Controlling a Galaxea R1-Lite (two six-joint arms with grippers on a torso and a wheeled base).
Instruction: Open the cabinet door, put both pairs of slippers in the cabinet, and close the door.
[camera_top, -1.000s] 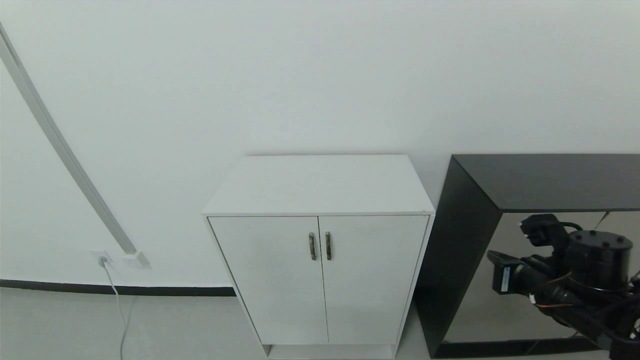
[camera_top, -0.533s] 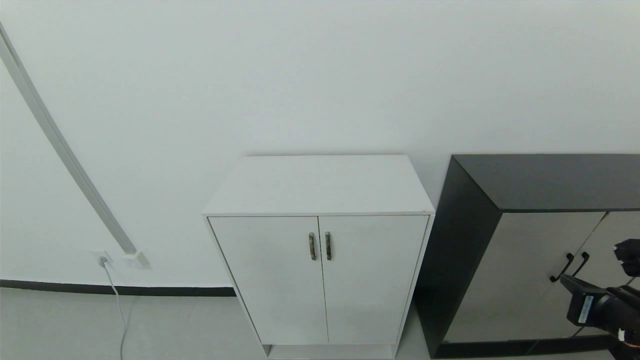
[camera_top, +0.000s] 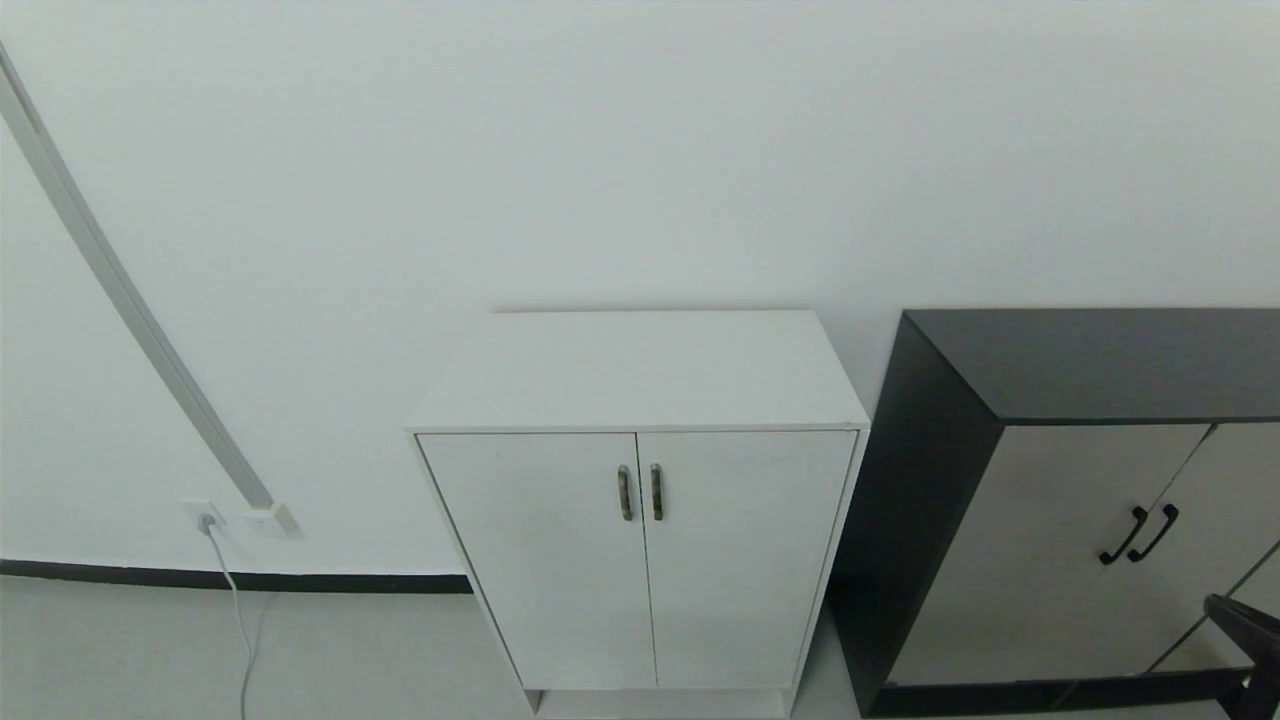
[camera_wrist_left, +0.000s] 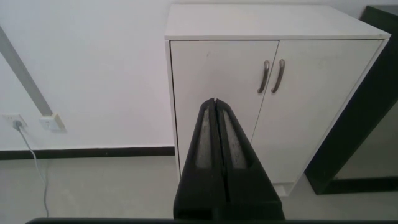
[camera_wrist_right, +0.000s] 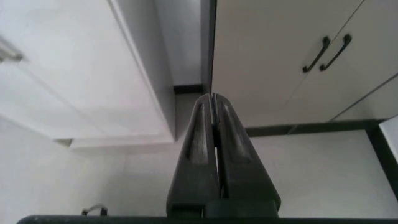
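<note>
In the left wrist view the left gripper (camera_wrist_left: 215, 102) is nearest, its two long dark fingers pressed flat together with nothing between them. The right wrist view gives the same for the right gripper (camera_wrist_right: 212, 96): the fingers meet along one thin line and carry nothing.

Beyond the left gripper stands the white cabinet (camera_wrist_left: 217, 68), a plain matte box on the grey floor (camera_wrist_left: 93, 186), its back against the white wall (camera_top: 600, 150). Both doors lie flush and shut, and two slim curved metal handles (camera_top: 624, 492) sit side by side at the middle seam.

The right wrist view looks into the narrow gap between this cabinet's smooth side (camera_wrist_right: 81, 81) and the black cabinet (camera_top: 1090, 360), whose pale glossy doors carry bent black handles (camera_wrist_right: 317, 55).

The head view adds the flat top of both cabinets, and at the wall a socket (camera_top: 205, 518) with a grey cable (camera_top: 240, 620) and a slanting white cable duct (camera_top: 130, 300).
</note>
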